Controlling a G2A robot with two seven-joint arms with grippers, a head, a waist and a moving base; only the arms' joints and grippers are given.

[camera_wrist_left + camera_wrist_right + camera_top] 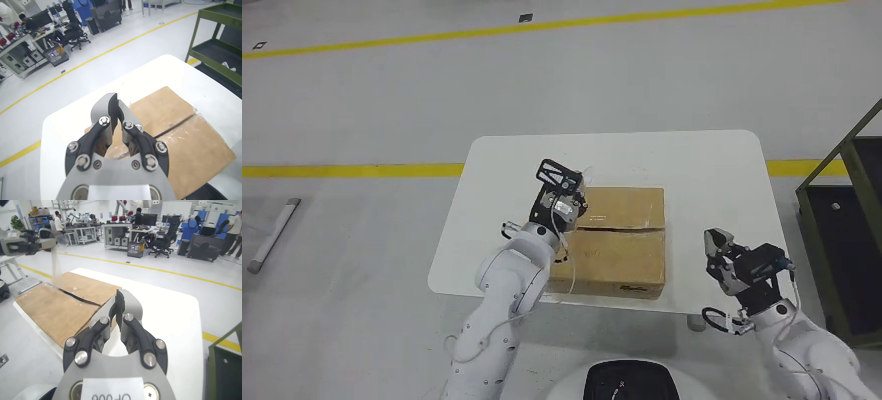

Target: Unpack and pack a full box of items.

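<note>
Top view is showing the cardboard box (pixel 617 240) sitting on the white table (pixel 712 160), its two top flaps lying closed along a centre seam (pixel 617 228); the left gripper (pixel 564 182) is hanging above the end of the box nearest its own arm, and the right gripper (pixel 722 250) is hovering beside the opposite end, apart from the cardboard. In the right wrist view the left gripper is pinching a strip of clear tape (pixel 54 262) that is running down to the seam; the right gripper's pads are pressing together with nothing between them.

The tape is looking thin, sticky and likely to stretch or tear, so a pull along the seam should be suiting it better than a sharp tug; the box may be sliding or lifting under that pull, and bracing its free end seems wise. The flaps are looking stiff, best taken at their seam edges; they are hiding whatever is lying inside.
</note>
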